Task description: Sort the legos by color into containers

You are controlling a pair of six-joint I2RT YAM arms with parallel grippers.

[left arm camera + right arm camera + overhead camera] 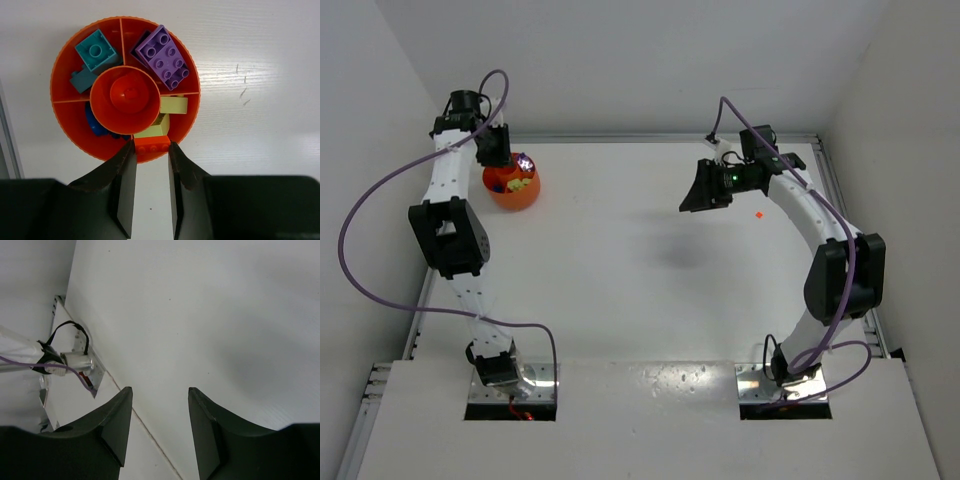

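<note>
The round orange bowl point(70, 117) has four compartments around a central cone. It holds teal bricks point(95, 50) upper left, a purple brick point(165, 56) upper right, yellow-green bricks point(174, 105) at right and a blue brick point(94, 125) lower left. My left gripper point(152, 146) is shut on a small orange brick point(152, 145), held over the bowl's near rim by the yellow-green bricks. In the top view the left gripper point(500, 155) hangs over the bowl point(515, 192) at far left. My right gripper point(705, 190) point(160, 392) is open, empty and raised. A tiny orange brick point(758, 214) lies on the table to its right.
The white table point(640, 280) is walled at the back and both sides. The right wrist view shows bare table and an arm base mount point(75, 360) with purple cable. The raised front ledge point(640, 400) carries both arm bases.
</note>
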